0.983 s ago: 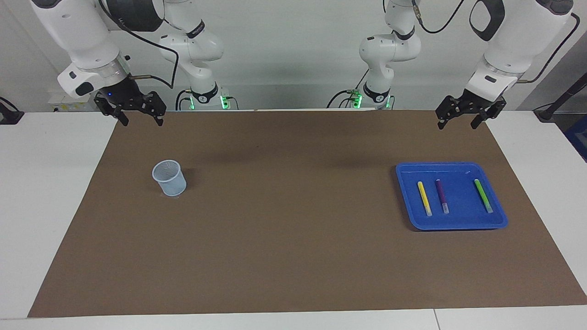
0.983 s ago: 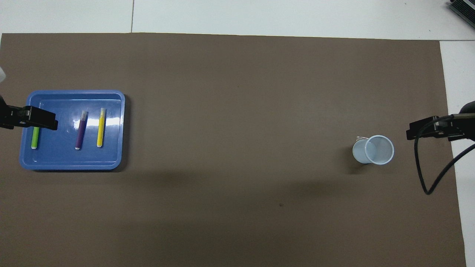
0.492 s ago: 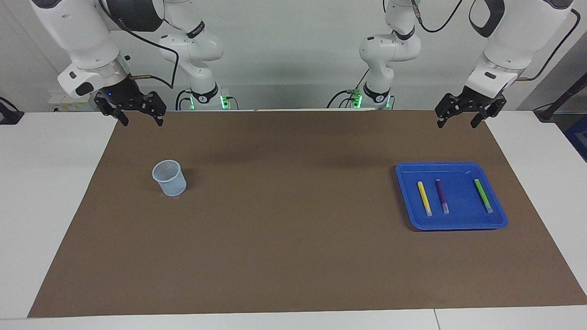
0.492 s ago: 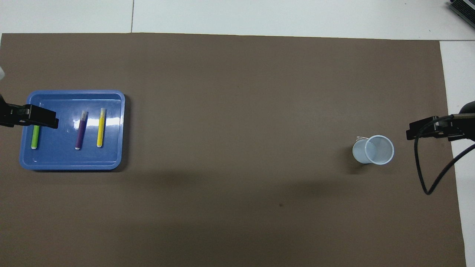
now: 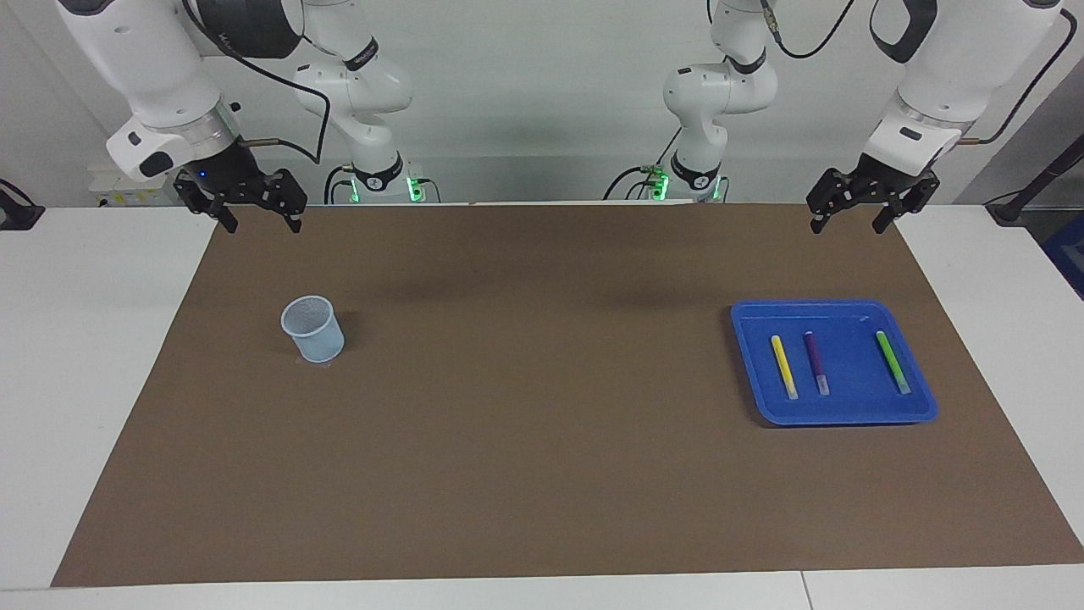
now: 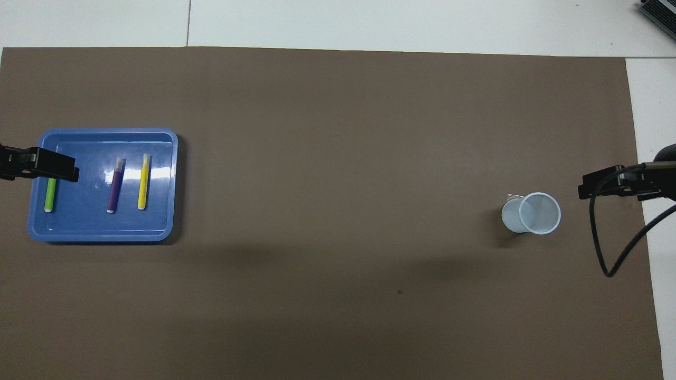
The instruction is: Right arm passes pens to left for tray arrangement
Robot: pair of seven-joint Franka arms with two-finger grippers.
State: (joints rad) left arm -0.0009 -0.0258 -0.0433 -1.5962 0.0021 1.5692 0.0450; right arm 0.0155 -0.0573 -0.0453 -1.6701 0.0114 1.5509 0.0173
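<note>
Brown mat is covering your desk point(image 5: 51, 381). Blue tray point(image 5: 921, 405) is sitting near left arm's end, holding yellow pen point(image 5: 783, 366), purple pen point(image 5: 816, 363), green pen point(image 5: 893, 362), lying apart. Mesh cup point(image 5: 313, 329) is standing toward right arm's end. Left hand point(image 5: 850, 224) and right hand point(image 5: 261, 224) are hovering open, empty, over the mat's left and right sides.
</note>
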